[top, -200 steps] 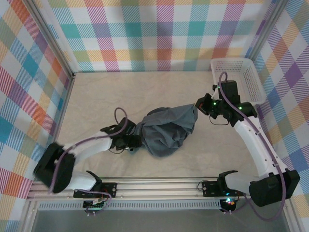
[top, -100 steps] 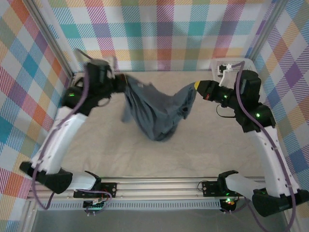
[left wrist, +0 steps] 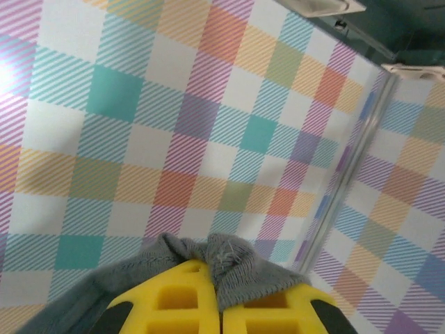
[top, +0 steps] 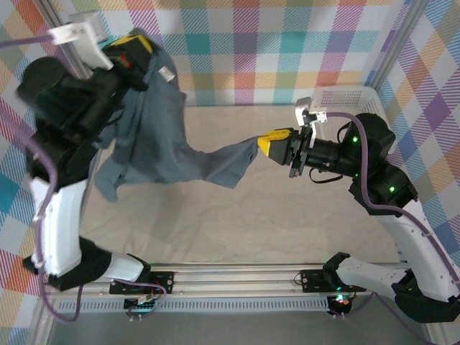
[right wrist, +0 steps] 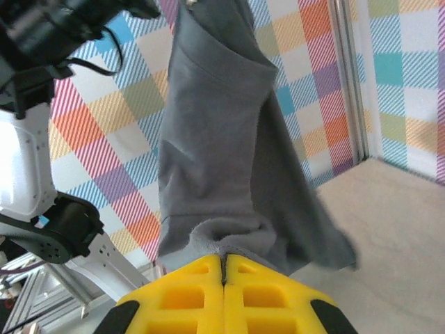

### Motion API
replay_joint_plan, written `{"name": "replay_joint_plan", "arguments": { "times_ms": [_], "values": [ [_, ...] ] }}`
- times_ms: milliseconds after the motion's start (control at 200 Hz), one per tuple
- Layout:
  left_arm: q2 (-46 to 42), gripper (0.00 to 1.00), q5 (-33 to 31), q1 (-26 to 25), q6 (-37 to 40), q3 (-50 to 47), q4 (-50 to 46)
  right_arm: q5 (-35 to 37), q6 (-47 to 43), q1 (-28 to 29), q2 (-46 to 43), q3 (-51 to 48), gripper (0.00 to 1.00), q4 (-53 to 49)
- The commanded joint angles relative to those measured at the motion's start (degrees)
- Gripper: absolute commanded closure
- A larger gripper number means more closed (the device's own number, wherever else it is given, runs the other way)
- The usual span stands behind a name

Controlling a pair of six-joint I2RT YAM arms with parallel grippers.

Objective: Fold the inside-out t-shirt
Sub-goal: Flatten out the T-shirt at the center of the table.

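Long axis of the inside-out t-shirt (top: 154,136) runs away from the white mesh basket (top: 345,91): right gripper (top: 264,144) pinches its basket-side end, left gripper (top: 140,44) pinches the far, higher end.

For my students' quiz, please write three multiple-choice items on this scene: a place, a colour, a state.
1. The white basket stands at: A the far right corner of the table; B the near left corner; C the centre.
2. The t-shirt is: A red; B blue-grey; C white.
3. The t-shirt is: A lying flat; B gripped by the left tool and the right tool; C inside the basket.
Key: 1A, the top view shows it far right; 2B, plain cloth colour; 3B, both shut tools pinch cloth.
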Motion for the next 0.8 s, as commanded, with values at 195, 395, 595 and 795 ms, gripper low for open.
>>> {"name": "replay_joint_plan", "arguments": {
  "times_ms": [195,395,595,795],
  "values": [
    [36.1,1.0,-3.9,3.2,-0.1,15.7,-7.2,46.2,17.5,-3.5,8.3,1.6,1.0,-20.4],
    [45.0,0.4,4.7,5.8,-7.4,20.0,-15.1,35.8,25.4,-19.4,8.1,-12.3,1.0,-21.3],
    [21.0,0.33,8.5,5.6,-11.0,-18.2,-5.1,30.6,27.6,-22.9,6.9,-18.4,1.0,-20.8],
    [-8.7,0.35,6.2,3.8,-21.8,-63.5,-1.7,27.1,27.5,-23.0,8.6,-18.9,1.0,-16.8]
  ]
}}
